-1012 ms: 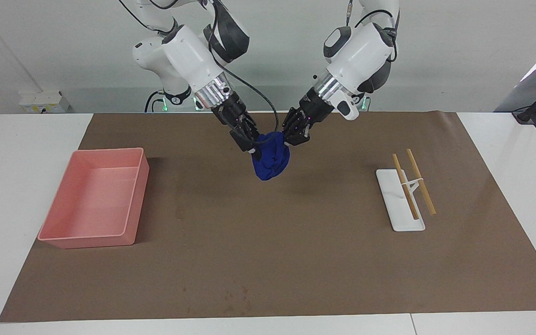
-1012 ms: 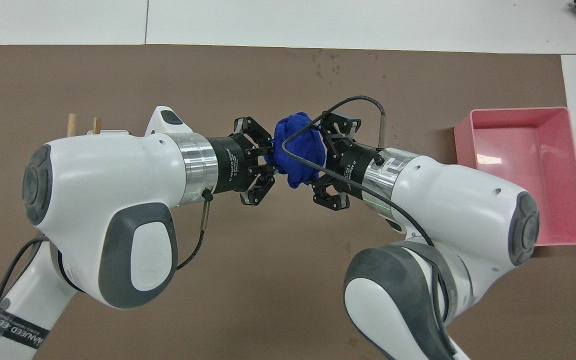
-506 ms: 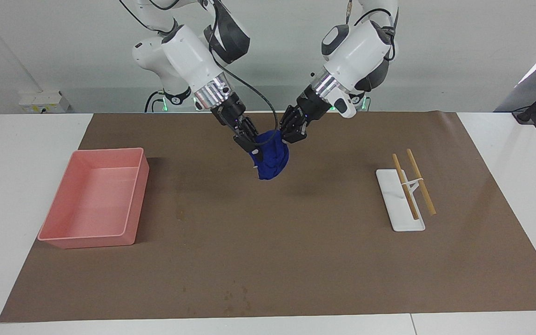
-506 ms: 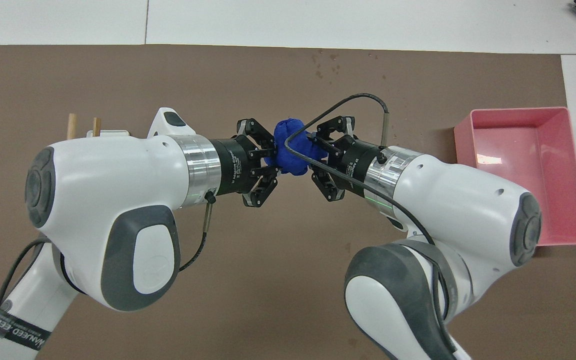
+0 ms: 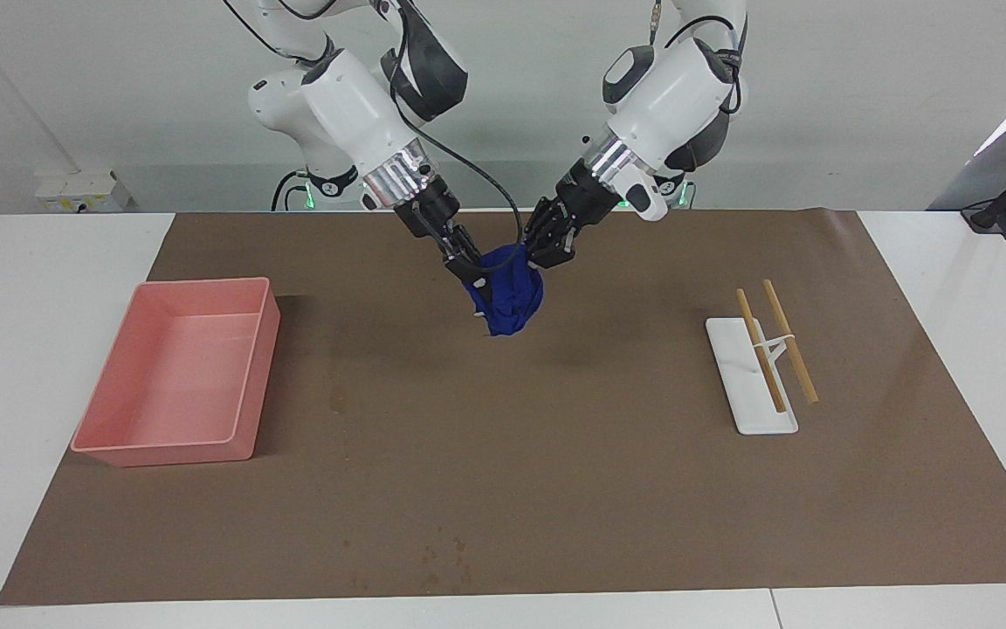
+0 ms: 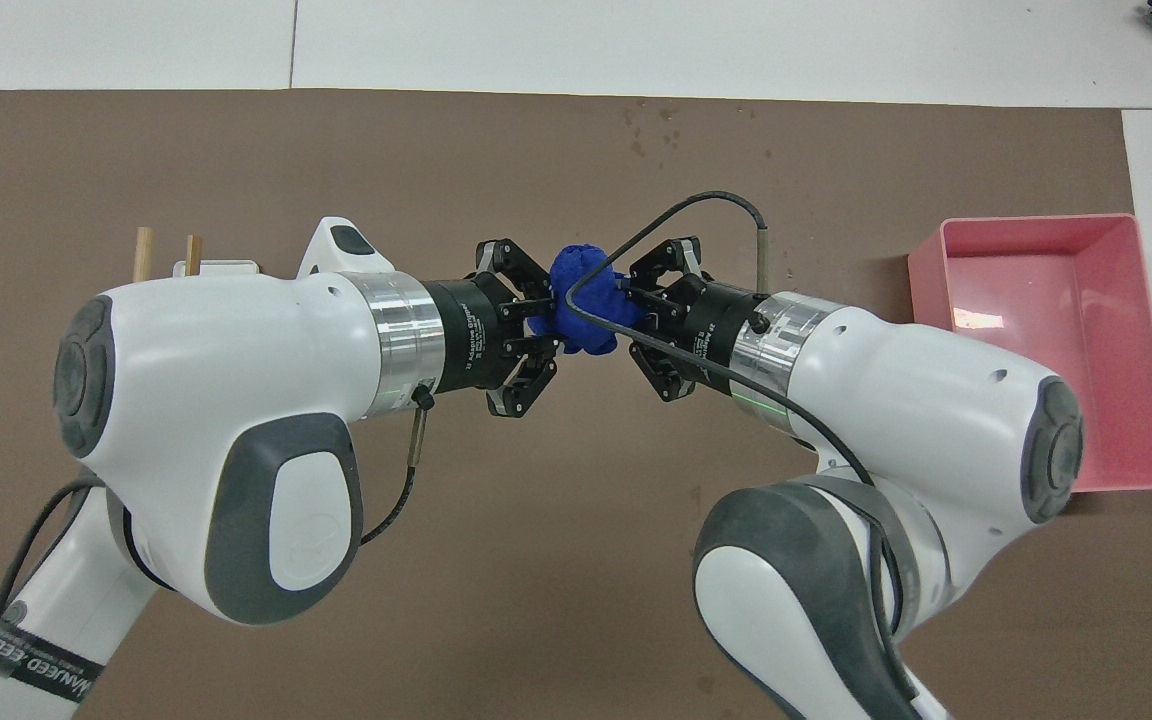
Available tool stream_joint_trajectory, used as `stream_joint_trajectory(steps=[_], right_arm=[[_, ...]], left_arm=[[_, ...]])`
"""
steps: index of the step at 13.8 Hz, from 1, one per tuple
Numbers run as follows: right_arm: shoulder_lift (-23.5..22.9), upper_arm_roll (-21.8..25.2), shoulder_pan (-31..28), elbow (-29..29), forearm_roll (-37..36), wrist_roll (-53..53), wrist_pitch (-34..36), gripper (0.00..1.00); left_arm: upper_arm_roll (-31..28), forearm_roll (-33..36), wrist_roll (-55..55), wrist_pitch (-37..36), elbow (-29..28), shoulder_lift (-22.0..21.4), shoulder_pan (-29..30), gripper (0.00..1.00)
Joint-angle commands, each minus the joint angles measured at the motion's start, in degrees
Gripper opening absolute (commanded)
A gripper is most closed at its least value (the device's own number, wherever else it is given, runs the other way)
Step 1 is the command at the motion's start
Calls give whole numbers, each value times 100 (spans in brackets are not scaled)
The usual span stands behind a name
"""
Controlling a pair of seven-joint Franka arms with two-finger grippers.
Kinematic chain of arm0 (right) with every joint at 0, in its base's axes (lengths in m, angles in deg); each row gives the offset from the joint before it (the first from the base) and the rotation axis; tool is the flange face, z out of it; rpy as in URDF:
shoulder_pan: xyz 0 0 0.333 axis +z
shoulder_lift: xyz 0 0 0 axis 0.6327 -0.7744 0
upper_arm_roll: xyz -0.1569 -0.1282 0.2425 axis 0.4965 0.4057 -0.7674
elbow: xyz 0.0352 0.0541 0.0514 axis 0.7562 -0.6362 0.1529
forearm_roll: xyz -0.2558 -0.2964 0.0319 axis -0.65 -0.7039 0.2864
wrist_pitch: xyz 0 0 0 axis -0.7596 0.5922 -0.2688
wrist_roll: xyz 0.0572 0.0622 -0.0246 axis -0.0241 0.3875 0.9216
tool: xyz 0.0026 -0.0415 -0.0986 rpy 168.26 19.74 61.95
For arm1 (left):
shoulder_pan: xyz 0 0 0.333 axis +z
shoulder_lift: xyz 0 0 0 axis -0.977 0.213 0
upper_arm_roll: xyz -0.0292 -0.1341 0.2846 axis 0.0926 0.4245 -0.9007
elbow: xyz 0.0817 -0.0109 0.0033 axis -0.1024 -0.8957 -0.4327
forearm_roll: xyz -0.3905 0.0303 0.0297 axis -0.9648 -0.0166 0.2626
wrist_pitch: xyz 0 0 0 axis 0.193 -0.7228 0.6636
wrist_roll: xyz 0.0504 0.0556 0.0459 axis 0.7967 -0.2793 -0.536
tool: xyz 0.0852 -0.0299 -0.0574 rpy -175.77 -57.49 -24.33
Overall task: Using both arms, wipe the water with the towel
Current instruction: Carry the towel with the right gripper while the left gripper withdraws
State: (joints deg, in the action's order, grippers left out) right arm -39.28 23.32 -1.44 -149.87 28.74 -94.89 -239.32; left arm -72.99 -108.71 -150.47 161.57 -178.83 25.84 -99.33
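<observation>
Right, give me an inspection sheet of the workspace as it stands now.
Surface: white table covered by a brown mat; small dark wet spots on the mat near its edge farthest from the robots.
Job's things: towel, bunched, held up off the mat between both grippers.
Clutter: pink tray toward the right arm's end, nothing seen in it; white stand with two wooden sticks toward the left arm's end.
Grippers: left gripper shut on the towel; right gripper shut on the towel.
Cables: black cable loops from the right wrist over the towel.
Surroundings: white wall; power strip beside the right arm's base.
</observation>
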Motion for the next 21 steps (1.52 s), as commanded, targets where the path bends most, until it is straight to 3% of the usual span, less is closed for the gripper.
stream_joint_trajectory(steps=[1,3,7,10,14,17,19,21], right_arm=[[-34,-29,-72,80,98,415,267,0],[-16,-11,-90,71,19,598,512,0],[72,-2,-353,80,1,1451,1321,0],[80,6,-389,80,-226,1593,1497,0],[186,-2,-731,72,-973,2723,2453,0],[300,-2,-1336,-7,-1403,4697,3244,0],[344,-2,-1671,1,-2087,5982,3763,0],[353,-11,-1733,-8,-2747,6382,3827,0]], left_arm=[[-46,-67,-37,-47,-45,-176,-88,100],[-90,186,68,-39,-10,-158,-35,100],[-90,1961,314,-144,219,-62,307,100],[-81,2122,1014,-459,219,-70,886,100],[-90,2497,3940,-1442,385,-79,1441,100],[-90,3290,5810,-2514,823,-35,1740,100],[-99,3544,7164,-3208,1192,70,2012,100],[-107,3764,8193,-3850,1378,62,2171,100]])
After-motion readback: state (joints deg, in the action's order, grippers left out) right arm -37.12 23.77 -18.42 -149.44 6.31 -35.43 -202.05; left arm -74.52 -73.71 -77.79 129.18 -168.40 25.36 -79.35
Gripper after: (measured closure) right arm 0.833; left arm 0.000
